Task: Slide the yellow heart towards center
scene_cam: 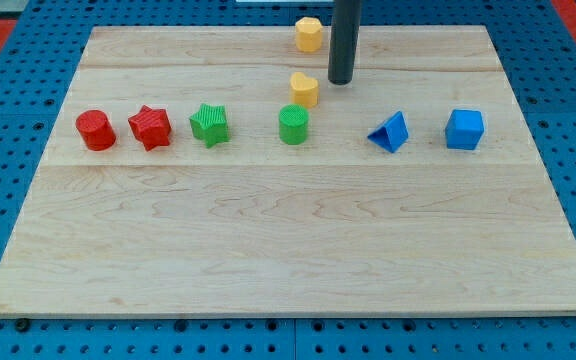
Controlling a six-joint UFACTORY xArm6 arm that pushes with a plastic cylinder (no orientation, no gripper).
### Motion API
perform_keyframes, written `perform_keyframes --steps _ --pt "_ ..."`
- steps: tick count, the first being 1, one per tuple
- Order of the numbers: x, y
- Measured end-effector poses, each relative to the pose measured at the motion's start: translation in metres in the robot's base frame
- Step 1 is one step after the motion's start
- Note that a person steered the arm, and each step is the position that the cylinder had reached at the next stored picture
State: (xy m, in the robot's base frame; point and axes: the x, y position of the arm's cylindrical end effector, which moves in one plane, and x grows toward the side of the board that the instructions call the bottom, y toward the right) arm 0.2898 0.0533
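A: Start big: the wooden bench [298, 250] fills the frame, sitting on a blue pegboard [8, 60] that shows round all its edges.

B: And the dark rod [345, 35] drops in from the bench's far edge, a little right of the middle. My tip [341, 82] is down on the wood.

A: Any fingers on it?

B: None, just a plain rod, so nothing to open, close or grip.

A: The blocks, then. A row runs across the bench: blue cube [465, 129] nearest the right edge, blue triangle [390, 132] beside it.

B: Toward the left edge sit the red cylinder [96, 130], the red star [150, 127] just beside it, then the green star [209, 124].

A: The green cylinder [293, 125] is about mid-row.

B: Now the one we care about: the yellow heart [304, 89] sits just behind that green cylinder, toward the far edge, very near it, though I cannot tell if they touch.

A: And my tip?

B: Just to the right of the heart and slightly farther back, with a small gap between them.

A: Last one: a yellow hexagon [309, 34] right by the far edge, left of the rod.
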Motion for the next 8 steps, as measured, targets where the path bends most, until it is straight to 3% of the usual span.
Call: perform_keyframes --steps 1,2,4,6,8 --pt "-0.002 -0.088" --pt "0.007 -0.123" --pt "0.031 -0.041" --pt "0.015 -0.036" --pt "0.040 0.008"
